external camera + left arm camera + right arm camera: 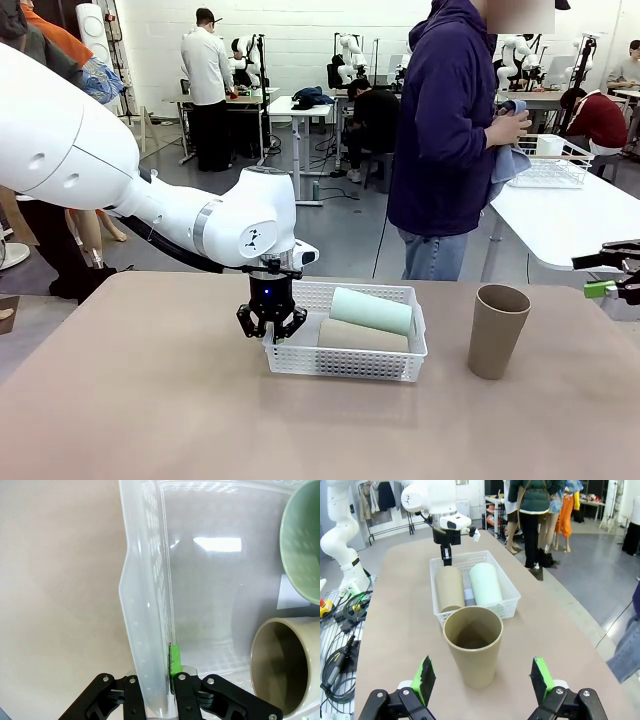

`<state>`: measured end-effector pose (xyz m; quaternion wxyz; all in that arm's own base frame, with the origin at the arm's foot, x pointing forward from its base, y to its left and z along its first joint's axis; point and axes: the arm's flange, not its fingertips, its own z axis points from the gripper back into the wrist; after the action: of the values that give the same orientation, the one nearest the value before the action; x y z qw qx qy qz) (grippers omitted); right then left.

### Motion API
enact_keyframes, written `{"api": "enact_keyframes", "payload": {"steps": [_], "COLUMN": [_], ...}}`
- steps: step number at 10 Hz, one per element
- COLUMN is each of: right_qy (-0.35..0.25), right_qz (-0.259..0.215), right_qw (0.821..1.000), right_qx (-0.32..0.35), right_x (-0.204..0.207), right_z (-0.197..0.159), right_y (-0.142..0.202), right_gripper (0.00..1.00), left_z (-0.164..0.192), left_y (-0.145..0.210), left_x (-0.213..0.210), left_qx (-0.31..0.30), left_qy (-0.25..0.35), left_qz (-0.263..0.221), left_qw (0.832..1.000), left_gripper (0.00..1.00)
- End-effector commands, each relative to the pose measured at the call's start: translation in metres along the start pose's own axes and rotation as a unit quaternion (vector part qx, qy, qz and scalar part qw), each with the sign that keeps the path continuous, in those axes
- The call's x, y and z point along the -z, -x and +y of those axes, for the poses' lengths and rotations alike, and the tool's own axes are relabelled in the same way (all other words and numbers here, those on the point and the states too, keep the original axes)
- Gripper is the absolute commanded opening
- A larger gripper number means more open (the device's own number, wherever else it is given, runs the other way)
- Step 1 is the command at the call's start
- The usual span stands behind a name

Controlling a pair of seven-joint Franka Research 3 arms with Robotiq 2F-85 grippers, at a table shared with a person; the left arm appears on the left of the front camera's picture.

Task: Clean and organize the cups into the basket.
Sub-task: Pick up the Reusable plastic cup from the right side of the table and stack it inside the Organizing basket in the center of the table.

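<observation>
- One cup is left out of the basket (340, 364): a brown standing cup (497, 330), upright and mouth up on the tabletop (150, 400), well to the basket's right.
- Two others already lie on their sides inside, the mint green cup (370, 310) on the far side and a brown lying cup (360, 336) on the near side. Both run along the basket's length, with their mouths toward its left end.
- Your right gripper (482, 677) is wide open and holds nothing. The standing cup is straight ahead of it, centred on the gap between the green pads, and neither pad touches it.
- That cup's long axis is vertical, so the open jaws would meet it from the side, across its width. I judge the gap to be wider than the cup, with room to spare.
- Your left gripper (271, 322) is closed on the basket's left end wall, with one finger inside and one outside, so that arm is taken up.
- The right arm is much the nearer to the loose cup, and I judge the pick to be its job.
- From the standing cup the basket lies to the left. The bare floor inside is at the left end, just beside the clamped gripper, so take care over the room there when you place the cup.
</observation>
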<state>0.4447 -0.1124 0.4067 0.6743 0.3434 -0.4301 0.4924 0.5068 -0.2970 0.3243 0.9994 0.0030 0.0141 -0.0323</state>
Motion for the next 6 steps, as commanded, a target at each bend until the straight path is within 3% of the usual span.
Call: {"api": "enact_keyframes", "payload": {"steps": [1, 3, 6], "right_qy": [-0.033, -0.045, -0.069], "right_qz": [0.029, 0.048, 0.054], "right_qw": [0.999, 0.996, 0.994], "right_qx": [0.032, 0.053, 0.058], "right_x": [0.013, 0.027, 0.044], "right_z": [-0.025, -0.044, -0.054], "right_y": [0.032, 0.069, 0.089], "right_gripper": [1.00, 1.00, 1.00], "left_z": [0.001, 0.001, 0.001], "left_y": [0.002, 0.002, 0.002], "left_x": [0.001, 0.001, 0.001], "left_qx": [0.005, 0.005, 0.005], "left_qy": [-0.003, -0.003, -0.003], "left_qz": [0.002, 0.002, 0.002], "left_qw": [1.000, 1.000, 1.000], "left_gripper": [0.00, 0.00, 0.00]}}
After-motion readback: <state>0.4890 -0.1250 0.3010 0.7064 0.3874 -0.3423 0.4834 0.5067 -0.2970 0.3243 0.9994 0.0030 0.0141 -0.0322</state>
